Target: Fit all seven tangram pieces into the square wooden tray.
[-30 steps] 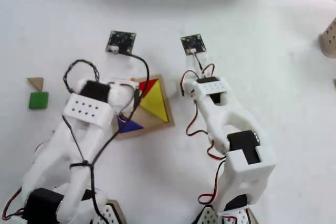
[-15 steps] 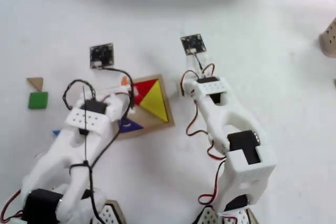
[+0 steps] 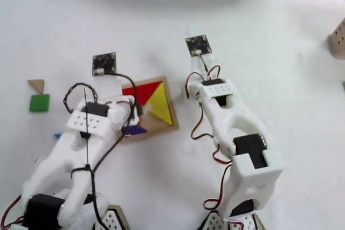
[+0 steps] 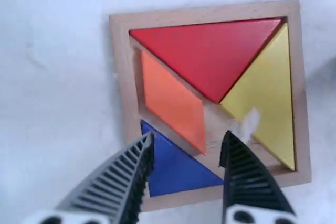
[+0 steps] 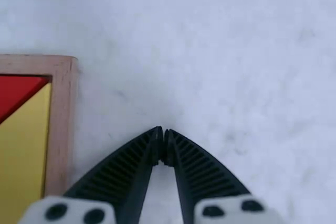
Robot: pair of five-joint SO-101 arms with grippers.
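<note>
I have the left pincer [image 4: 186, 148] hanging over the tray [image 4: 119, 77], its jaws apart and nothing between them. One jaw sits above the blue triangle [image 4: 173, 166] in the tray's corner, and the other is above the bare wood next to it.

Four pieces lie inside the tray. The red triangle [image 4: 210, 51] fills one side and the yellow triangle [image 4: 265, 98] fills the side next to it, and the two meet along a diagonal. The orange parallelogram [image 4: 170, 100] lies against one of the red one's shorter edges, with the blue triangle touching its other side. A patch of tray floor shows between the orange, yellow and blue pieces.

The right pincer [image 5: 161, 145] is closed, tips together and empty. It sits over the table [image 3: 269, 52] just beside the tray's outer rim, on the yellow triangle's side.

Well apart from the tray, beyond the left arm [image 3: 75, 144], the green square [image 3: 39, 103] rests on the table with the tan triangle [image 3: 36, 85] just beside it. Nearer the tray, a blue sliver [image 3: 57, 136] peeks out beside that arm, and I cannot tell its shape.
</note>
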